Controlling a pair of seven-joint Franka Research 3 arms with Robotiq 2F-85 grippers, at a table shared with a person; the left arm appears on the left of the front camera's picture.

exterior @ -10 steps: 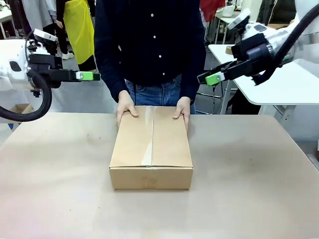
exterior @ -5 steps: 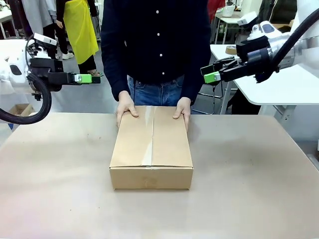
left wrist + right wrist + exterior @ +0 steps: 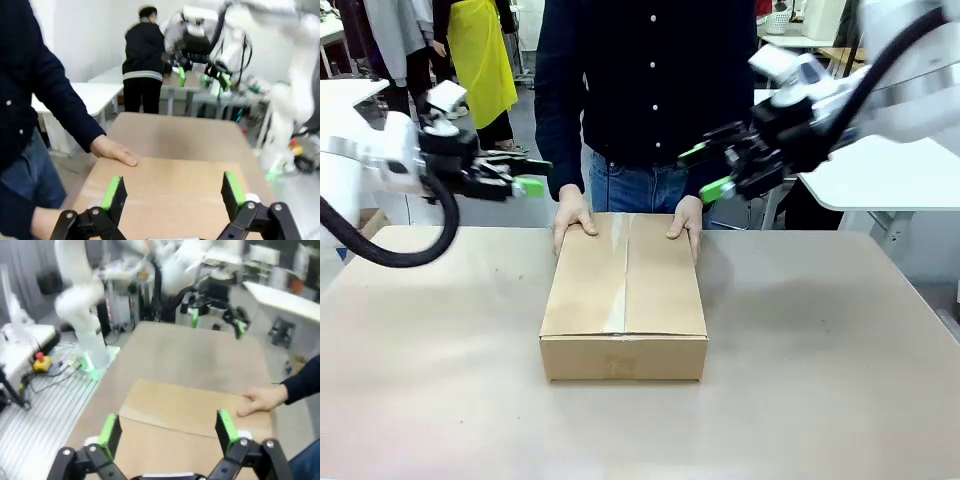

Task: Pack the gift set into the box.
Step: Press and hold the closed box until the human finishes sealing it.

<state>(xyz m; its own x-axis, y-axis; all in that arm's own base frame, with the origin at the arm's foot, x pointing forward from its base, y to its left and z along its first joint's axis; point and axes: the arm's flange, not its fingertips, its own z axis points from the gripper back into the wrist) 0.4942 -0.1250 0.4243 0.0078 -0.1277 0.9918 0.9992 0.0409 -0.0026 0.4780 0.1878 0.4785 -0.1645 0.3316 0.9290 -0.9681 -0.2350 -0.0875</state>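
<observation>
**Grippers closing in on the shut box**

I am bringing both arms inward and down. My left gripper (image 3: 532,177) and right gripper (image 3: 703,171) were hanging wider and higher 1 second ago, and they are now flanking the person's 2 hands (image 3: 573,214) at the far end of the box (image 3: 624,290). Both sets of jaws are standing wide open and holding nothing.

The box is sitting in the middle of the table (image 3: 820,350), its flaps lying flat and closed, with a taped seam (image 3: 618,270) running down the top. Its contents are hidden, so I cannot tell whether packing is finished or the flaps need opening. Judging by this approach, I am about to work on the box itself.

Its long axis is running from my side straight across to the person. 1 short end is facing me, and the other is lying under the person's palms, which are resting on its 2 far corners.
</observation>
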